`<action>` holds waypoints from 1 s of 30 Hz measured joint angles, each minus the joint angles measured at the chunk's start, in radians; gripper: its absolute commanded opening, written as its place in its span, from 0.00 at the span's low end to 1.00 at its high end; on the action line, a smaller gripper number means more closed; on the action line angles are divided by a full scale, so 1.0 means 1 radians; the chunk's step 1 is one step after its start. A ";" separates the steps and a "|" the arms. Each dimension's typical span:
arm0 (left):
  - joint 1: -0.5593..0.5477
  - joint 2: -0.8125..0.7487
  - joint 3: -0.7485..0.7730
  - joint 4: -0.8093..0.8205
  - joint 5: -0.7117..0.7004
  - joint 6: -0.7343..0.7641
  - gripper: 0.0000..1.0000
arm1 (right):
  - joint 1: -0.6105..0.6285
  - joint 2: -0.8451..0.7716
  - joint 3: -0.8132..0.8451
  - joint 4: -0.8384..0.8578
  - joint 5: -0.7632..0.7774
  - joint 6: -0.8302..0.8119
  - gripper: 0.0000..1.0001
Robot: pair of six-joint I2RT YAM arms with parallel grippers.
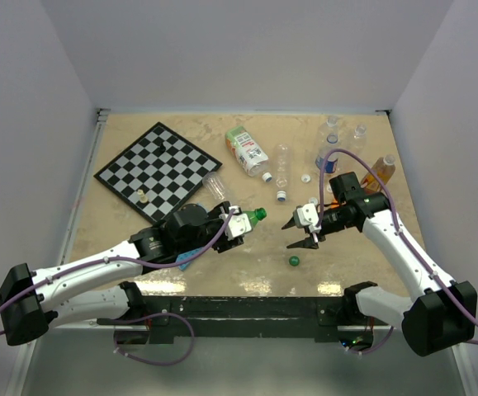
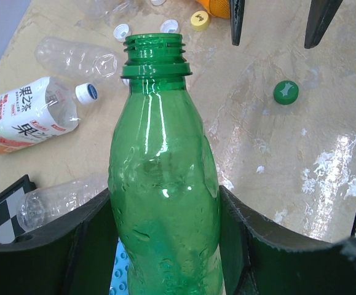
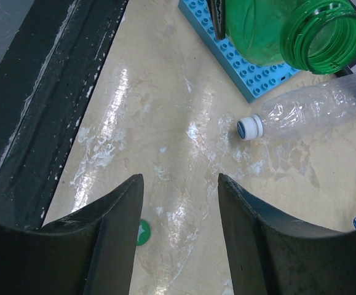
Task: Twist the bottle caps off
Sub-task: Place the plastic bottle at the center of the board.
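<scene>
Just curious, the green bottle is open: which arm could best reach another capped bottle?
Right, probably: the right gripper is open and empty, close to a capped clear bottle, while the left gripper is shut on the green bottle.

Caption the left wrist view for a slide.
Left gripper clamps the uncapped green bottle; a green cap lies on the table beyond.

Translucent green plastic bottle seen green throughout, threaded neck included. Small round green screw cap marked with pale imprint at centre. Bench coloured beige, marbled with whitish streaks. Square chessboard patterned in black and white checks. Studded plastic building plate coloured light blue. Lying labelled plastic bottle wrapped in white, printed with dark characters, red and orange patches. White-and-blue screw cap noted on it. Left pincer and right pincer fingers finished black.
</scene>
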 measured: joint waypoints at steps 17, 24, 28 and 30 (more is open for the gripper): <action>0.000 -0.089 -0.010 0.120 0.069 -0.122 0.06 | -0.002 0.029 0.040 -0.070 -0.032 -0.043 0.57; 0.000 -0.135 -0.092 0.280 0.090 -0.304 0.06 | -0.003 0.090 0.092 -0.155 -0.071 -0.107 0.59; 0.000 -0.159 -0.128 0.356 0.085 -0.397 0.06 | -0.003 0.087 0.093 -0.175 -0.083 -0.111 0.60; 0.000 -0.171 -0.144 0.398 0.080 -0.429 0.06 | -0.004 0.083 0.094 -0.179 -0.092 -0.107 0.61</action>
